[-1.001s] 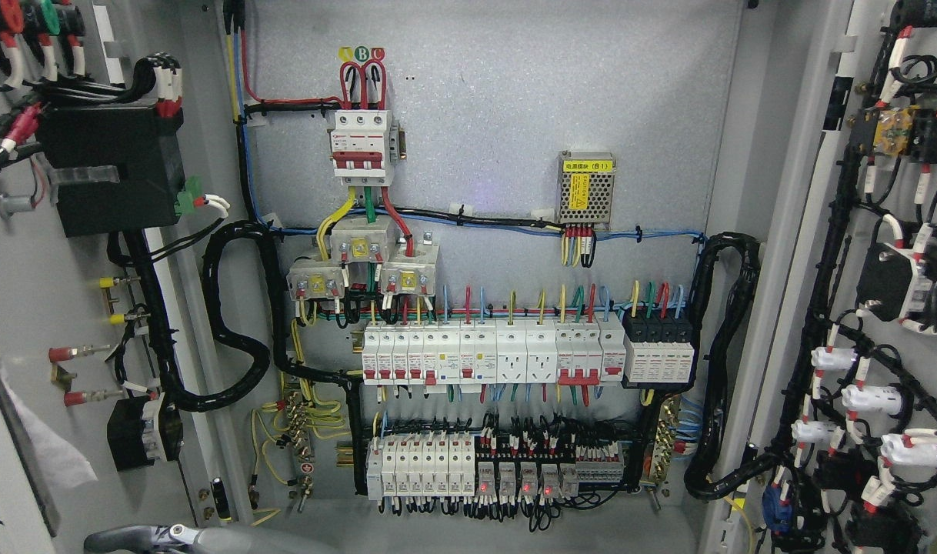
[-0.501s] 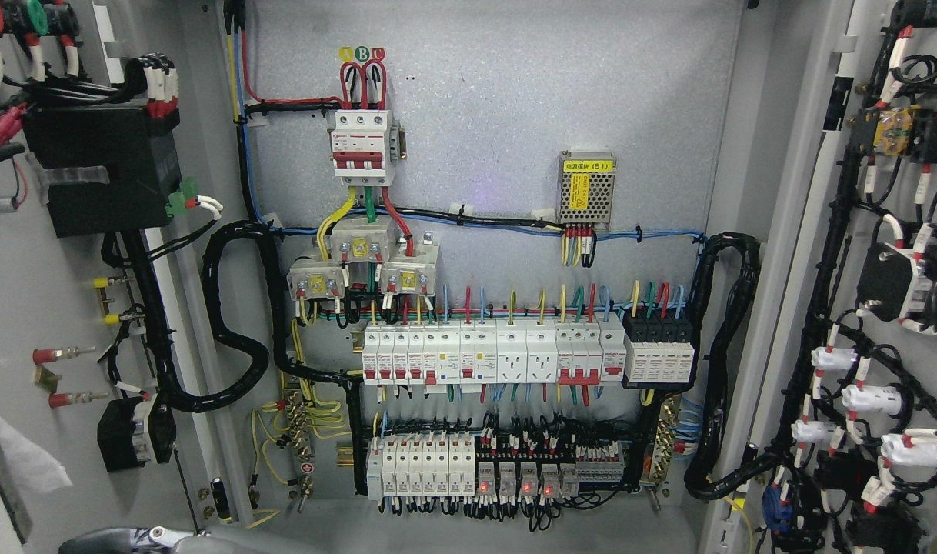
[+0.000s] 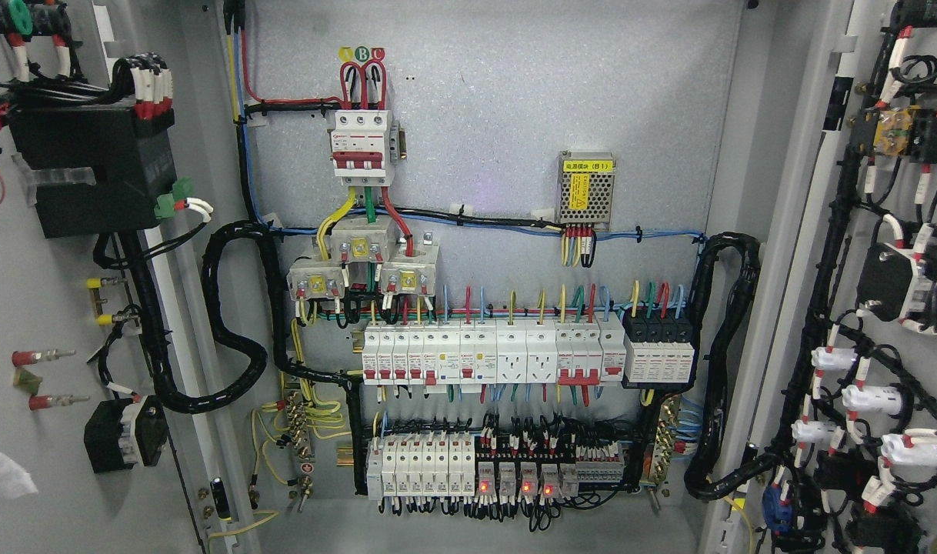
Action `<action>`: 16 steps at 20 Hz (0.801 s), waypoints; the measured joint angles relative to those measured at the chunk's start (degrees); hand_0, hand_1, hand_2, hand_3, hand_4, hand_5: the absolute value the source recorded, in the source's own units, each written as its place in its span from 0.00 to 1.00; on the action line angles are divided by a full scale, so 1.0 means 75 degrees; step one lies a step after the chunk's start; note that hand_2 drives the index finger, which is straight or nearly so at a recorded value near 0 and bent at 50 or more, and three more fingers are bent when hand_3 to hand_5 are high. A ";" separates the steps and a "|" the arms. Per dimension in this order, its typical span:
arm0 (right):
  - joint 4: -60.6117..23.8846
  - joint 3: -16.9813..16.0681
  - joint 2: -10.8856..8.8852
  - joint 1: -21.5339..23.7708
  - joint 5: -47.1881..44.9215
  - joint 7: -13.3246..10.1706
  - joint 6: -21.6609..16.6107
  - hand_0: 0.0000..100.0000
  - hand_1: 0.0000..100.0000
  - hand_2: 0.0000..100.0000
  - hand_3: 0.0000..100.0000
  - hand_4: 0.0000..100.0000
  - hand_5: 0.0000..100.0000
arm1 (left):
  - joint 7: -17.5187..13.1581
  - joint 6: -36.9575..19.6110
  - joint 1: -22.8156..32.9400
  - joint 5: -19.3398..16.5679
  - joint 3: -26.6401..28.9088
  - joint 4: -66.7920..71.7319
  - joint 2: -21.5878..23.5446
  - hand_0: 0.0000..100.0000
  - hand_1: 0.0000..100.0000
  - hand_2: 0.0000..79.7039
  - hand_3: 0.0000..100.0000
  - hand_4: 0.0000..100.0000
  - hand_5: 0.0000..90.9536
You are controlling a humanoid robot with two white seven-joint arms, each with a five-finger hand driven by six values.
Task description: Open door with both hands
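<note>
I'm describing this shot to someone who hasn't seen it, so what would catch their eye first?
The open electrical cabinet's wired back panel fills the middle, with a red-handled three-pole breaker at upper centre and a long row of white breakers below. Thick black cable looms curve down either side. Both doors hang open: the left door and right door, each carrying components.

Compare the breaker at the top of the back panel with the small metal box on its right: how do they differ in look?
The top breaker is white plastic with a red bar; the metal box is a perforated silver case with a yellow label. Red wires loop into the breaker from above, and yellow, green and red ones leave below; the box has wires only at its bottom edge. The breaker sits higher. Both are mounted on the grey back panel.
</note>
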 measured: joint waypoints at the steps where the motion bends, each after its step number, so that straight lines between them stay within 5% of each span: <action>1: 0.0009 0.0023 0.0000 -0.0029 -0.0007 -0.0001 -0.0012 0.22 0.00 0.00 0.00 0.00 0.00 | -0.0009 0.0000 0.0000 0.0000 0.0000 0.0000 0.0000 0.29 0.00 0.03 0.03 0.03 0.00; 16: 0.0341 0.0232 0.0000 -0.0439 -0.0422 -0.0174 -0.0129 0.22 0.00 0.00 0.00 0.00 0.00 | 0.0048 0.0003 0.0000 0.0000 0.0001 0.0000 0.0000 0.29 0.00 0.03 0.03 0.03 0.00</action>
